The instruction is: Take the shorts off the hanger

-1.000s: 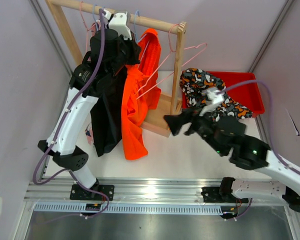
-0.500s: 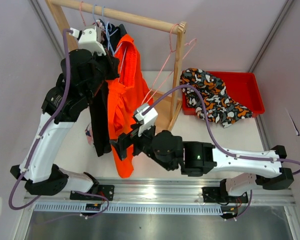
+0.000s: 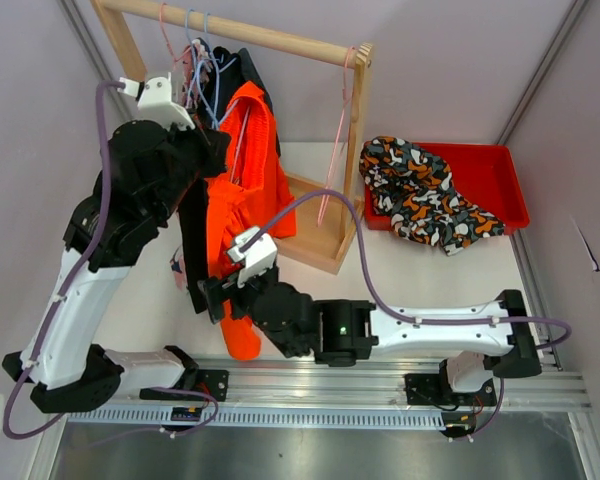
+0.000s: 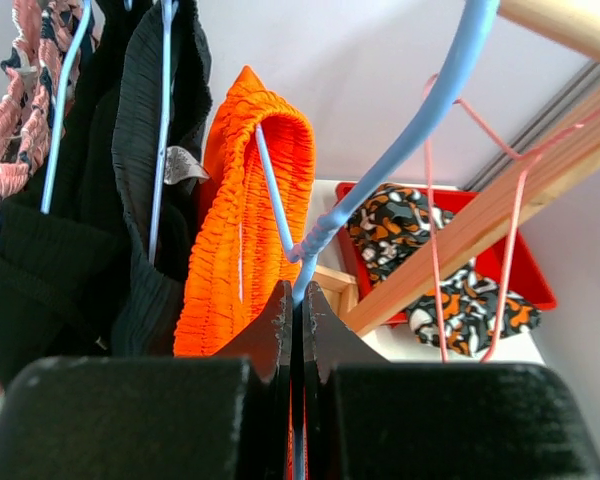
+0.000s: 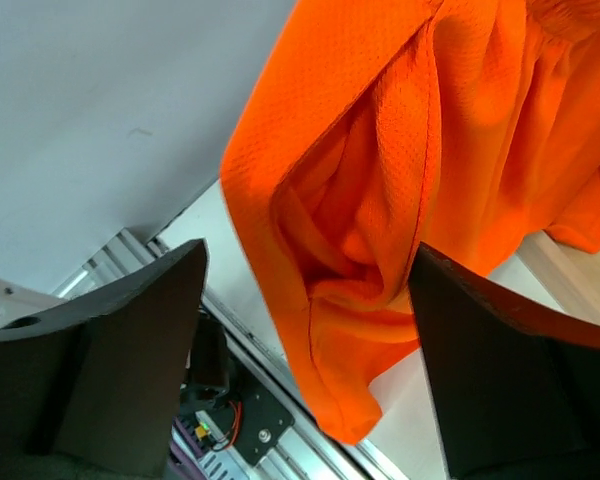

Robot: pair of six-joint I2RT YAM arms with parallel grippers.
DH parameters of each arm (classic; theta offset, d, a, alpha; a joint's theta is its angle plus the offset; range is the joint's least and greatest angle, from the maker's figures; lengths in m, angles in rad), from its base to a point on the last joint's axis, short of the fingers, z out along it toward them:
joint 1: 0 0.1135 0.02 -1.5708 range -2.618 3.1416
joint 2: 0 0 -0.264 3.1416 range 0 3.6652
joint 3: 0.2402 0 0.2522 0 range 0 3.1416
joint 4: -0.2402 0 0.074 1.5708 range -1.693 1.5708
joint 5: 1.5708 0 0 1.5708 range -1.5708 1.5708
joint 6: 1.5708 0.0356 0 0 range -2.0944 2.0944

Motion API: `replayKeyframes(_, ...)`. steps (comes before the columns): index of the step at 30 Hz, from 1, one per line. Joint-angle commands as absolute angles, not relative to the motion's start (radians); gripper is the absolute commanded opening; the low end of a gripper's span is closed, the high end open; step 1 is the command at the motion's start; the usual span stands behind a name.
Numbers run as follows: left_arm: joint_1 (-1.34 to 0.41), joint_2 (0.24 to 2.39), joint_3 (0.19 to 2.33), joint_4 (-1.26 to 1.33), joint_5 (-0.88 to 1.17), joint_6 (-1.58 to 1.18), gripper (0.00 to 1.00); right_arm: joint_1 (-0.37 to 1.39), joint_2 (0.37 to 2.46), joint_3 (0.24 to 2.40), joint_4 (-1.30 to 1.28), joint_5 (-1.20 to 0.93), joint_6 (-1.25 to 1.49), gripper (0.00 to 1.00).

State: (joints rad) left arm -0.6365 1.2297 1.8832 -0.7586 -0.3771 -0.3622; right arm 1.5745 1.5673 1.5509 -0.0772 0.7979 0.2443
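The orange shorts [image 3: 252, 190] hang on a blue hanger [image 4: 420, 110] under the wooden rail [image 3: 280, 40], just beside black clothes [image 3: 193, 250]. The left fingers [image 4: 292, 320] are pressed together, pinching the hanger's wire where its strands meet. The right fingers [image 5: 140, 330] stand spread, with the shorts' lower folds between them. A patterned cloth [image 3: 420, 195] lies in the red tray [image 3: 505, 185] on the worktop [image 3: 430, 290].

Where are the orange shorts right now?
Top view, left of centre: the orange shorts hang from the wooden rack on a blue hanger, beside the black garment, lower end just before the open right gripper.
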Motion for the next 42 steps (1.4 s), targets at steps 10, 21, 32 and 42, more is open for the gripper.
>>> replayKeyframes(10, -0.641, 1.115, 1.844, -0.675, -0.360, -0.382, 0.00, 1.618, 1.592, 1.522, 0.161, 0.926, 0.170, 0.00)
replayKeyframes(21, -0.638, 1.117, 1.785, -0.571, -0.506, -0.279, 0.00, 1.966, 1.594, 1.468, 0.080, 1.207, 0.239, 0.00)
replayKeyframes(32, -0.626, 1.276, 2.057, -0.646, -0.508, -0.207, 0.00, 2.033, 1.681, 1.482, -0.094, 1.220, 0.477, 0.00)
replayKeyframes(42, -0.629, 1.201, 2.036, -0.853, -0.296, -0.334, 0.00, 1.827, 1.594, 1.411, 0.069, 1.140, 0.309, 0.00)
